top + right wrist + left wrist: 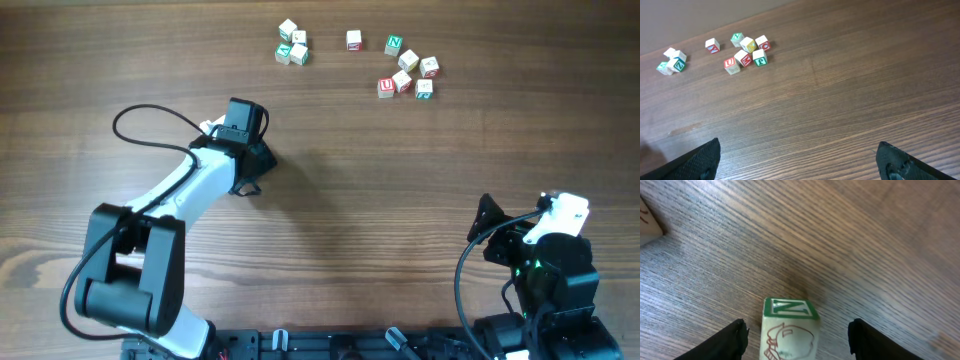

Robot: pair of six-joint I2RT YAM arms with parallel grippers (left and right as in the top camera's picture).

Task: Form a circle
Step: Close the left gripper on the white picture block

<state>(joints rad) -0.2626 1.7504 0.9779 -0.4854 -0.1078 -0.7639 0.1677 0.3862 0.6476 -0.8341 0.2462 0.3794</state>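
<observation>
Left wrist view: an N cube [789, 309] is being straddled off-centre, untouched, by the open, empty left gripper [797, 330], so a shove askew is being risked on closing, while the circle [292, 46] is sitting by the tabletop's [400, 200] far edge.

The circle [292, 44] is formed as a tight clump of small pale wooden letter cubes, pressed together and not closed into a ring. Green print is carried by at least one cube. The clump is set flat on the table [400, 200] near its far edge, left of centre.
</observation>
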